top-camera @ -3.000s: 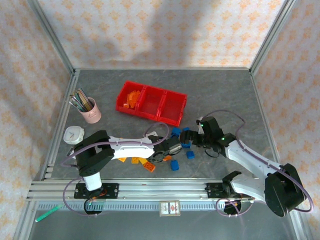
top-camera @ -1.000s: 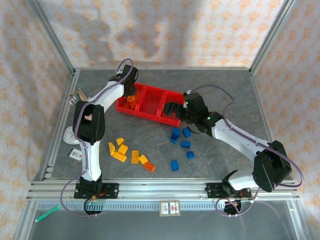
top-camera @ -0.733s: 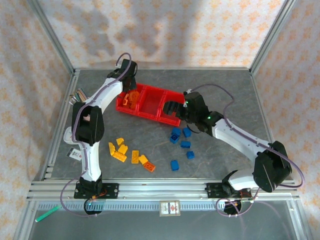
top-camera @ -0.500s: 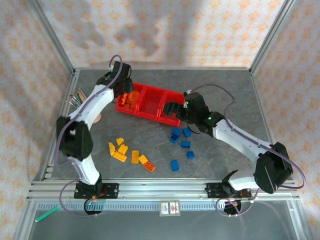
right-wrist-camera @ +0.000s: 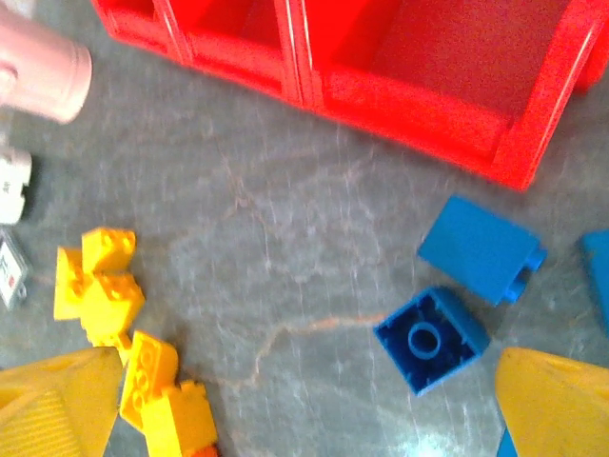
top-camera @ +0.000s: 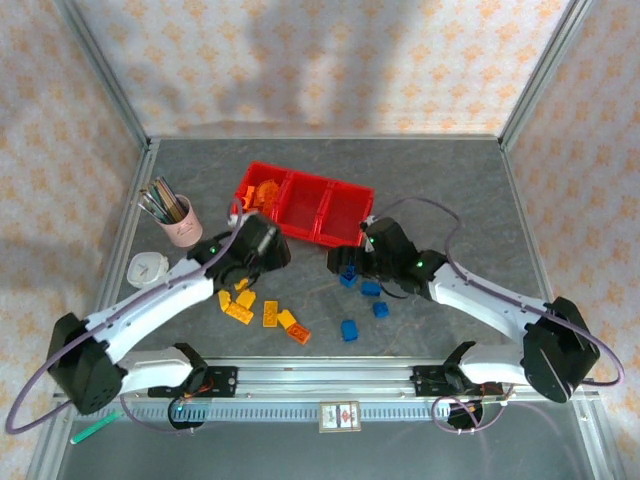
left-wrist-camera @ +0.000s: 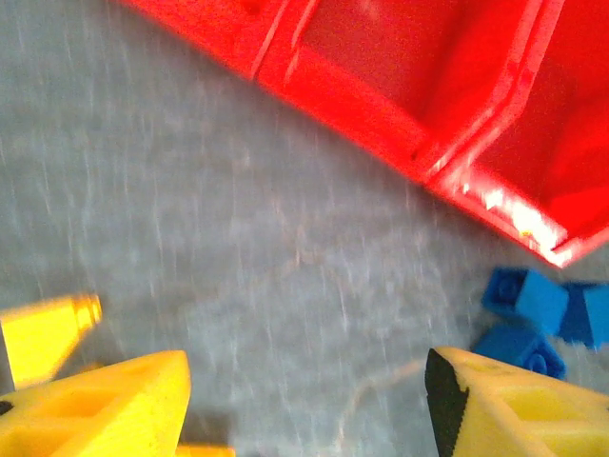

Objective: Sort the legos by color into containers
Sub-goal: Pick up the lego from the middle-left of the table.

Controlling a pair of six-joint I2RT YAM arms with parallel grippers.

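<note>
The red three-bin tray [top-camera: 322,232] lies at the back of the table, with orange legos [top-camera: 262,191] in its left bin. Yellow legos [top-camera: 241,300] and an orange brick [top-camera: 301,336] are scattered in front left, blue legos [top-camera: 372,290] in front right. My left gripper [top-camera: 268,247] hovers open just in front of the tray; its wrist view has the tray wall [left-wrist-camera: 362,105], bare table between the fingers [left-wrist-camera: 105,405] and blue bricks [left-wrist-camera: 528,303]. My right gripper [top-camera: 345,262] is open and empty above a blue brick [right-wrist-camera: 433,338], with another [right-wrist-camera: 481,248] beside it.
A pink cup with pens [top-camera: 182,224] and a small white round object [top-camera: 148,268] stand at the left. Yellow bricks [right-wrist-camera: 100,281] lie left of the right gripper's fingers. A metal rail [top-camera: 320,378] runs along the near edge, with frame posts at the sides.
The left arm has drawn back from the left bin toward the table's middle. The right gripper has come away from the right bin and down over the blue bricks.
</note>
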